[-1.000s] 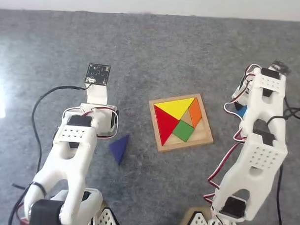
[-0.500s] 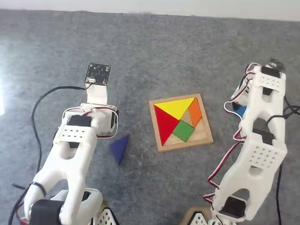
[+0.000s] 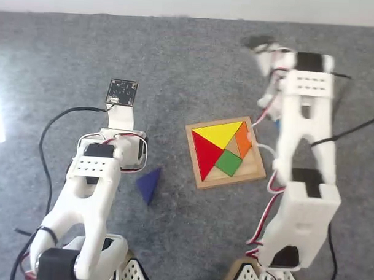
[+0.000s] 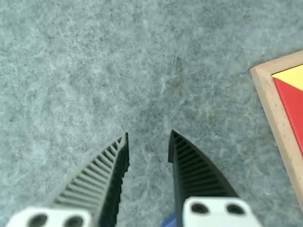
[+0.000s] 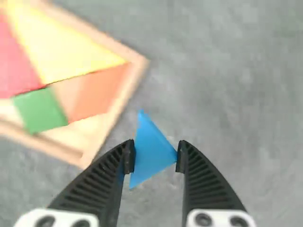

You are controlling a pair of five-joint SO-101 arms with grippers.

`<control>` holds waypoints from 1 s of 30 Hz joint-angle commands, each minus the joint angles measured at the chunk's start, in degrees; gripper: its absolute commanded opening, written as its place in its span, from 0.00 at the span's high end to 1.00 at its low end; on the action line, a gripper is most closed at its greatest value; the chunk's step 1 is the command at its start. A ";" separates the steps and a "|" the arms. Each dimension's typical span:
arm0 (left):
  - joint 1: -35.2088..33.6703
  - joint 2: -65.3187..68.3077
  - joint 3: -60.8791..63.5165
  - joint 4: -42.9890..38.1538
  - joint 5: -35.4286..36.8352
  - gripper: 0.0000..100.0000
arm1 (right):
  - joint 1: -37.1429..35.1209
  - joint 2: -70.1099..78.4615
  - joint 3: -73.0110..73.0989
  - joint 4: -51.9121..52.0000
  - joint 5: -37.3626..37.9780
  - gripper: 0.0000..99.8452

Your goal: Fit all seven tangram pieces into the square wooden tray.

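The grey tabletop carries the square wooden tray between my two arms, turned a little askew so that one corner points toward my left arm. Inside it the yellow triangle lies along the far edge and the red triangle along the left edge, their points meeting near the middle; the orange piece slants down the right side and the green square sits on its corner below, with bare wood beside it. The dark blue triangle lies flat on the tabletop outside the tray, just beside my left arm, its long axis running toward my base. My left pincer is parted by a narrow gap and grips nothing, with bare tabletop under its tips and the tray's corner off to one side. My right pincer is clamped on the light blue triangle, one finger on each side, its sharp tip pointing out ahead of my fingers, just beside the tray's outer edge by the orange piece. From the high view my own right arm covers that grip; the piece is lifted off the tabletop.
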 commanded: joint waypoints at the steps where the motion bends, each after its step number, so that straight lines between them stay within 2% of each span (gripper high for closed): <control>1: -5.19 -2.11 -1.89 -1.14 -0.44 0.87 | -8.40 -7.08 7.56 0.48 6.15 0.91; 3: -9.41 -1.67 -4.00 -0.18 -0.62 0.87 | -13.41 -9.89 14.59 -1.63 8.70 0.92; 6: -13.01 -1.67 -7.25 3.43 -2.46 0.87 | -18.86 -16.31 26.11 -8.75 10.46 0.99; 14: -13.10 -1.67 -8.04 4.84 -2.46 0.87 | -25.19 -30.02 52.57 -26.07 13.27 0.95; 20: -13.01 -1.67 -8.04 4.84 -2.46 0.87 | -26.24 -28.26 56.35 -30.73 13.54 0.95; 24: -13.01 -1.67 -8.04 4.84 -2.46 0.87 | -25.89 -25.19 56.26 -33.01 16.97 0.95; 30: -13.01 -1.67 -8.04 4.84 -2.46 0.87 | -25.71 -23.69 56.62 -31.78 19.60 0.95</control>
